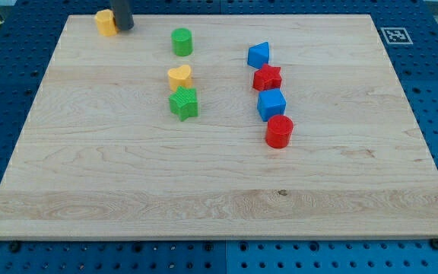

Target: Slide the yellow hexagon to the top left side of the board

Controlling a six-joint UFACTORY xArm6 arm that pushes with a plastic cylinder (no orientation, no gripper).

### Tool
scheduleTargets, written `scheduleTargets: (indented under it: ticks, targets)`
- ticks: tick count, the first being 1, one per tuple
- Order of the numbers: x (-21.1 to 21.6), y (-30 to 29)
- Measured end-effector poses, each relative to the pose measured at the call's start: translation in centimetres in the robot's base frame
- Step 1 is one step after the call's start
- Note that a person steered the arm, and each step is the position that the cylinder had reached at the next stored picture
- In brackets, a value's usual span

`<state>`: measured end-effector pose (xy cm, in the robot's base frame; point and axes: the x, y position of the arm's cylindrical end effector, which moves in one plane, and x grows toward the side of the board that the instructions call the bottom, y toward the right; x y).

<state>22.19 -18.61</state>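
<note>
The yellow hexagon (106, 22) sits at the board's top left corner, near the top edge. My tip (122, 27) is right beside it on its right, touching or nearly touching it. The rod comes down from the view's top edge.
A green cylinder (182, 41) stands right of my tip. Below it are a yellow heart (179, 77) and a green star (183, 103). A column to the right holds a blue block (258, 55), a red star (267, 78), a blue cube (271, 104) and a red cylinder (279, 131).
</note>
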Motion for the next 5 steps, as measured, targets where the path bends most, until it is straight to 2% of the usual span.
scheduleTargets:
  ticks: [5]
  targets:
    - [0.00, -0.40]
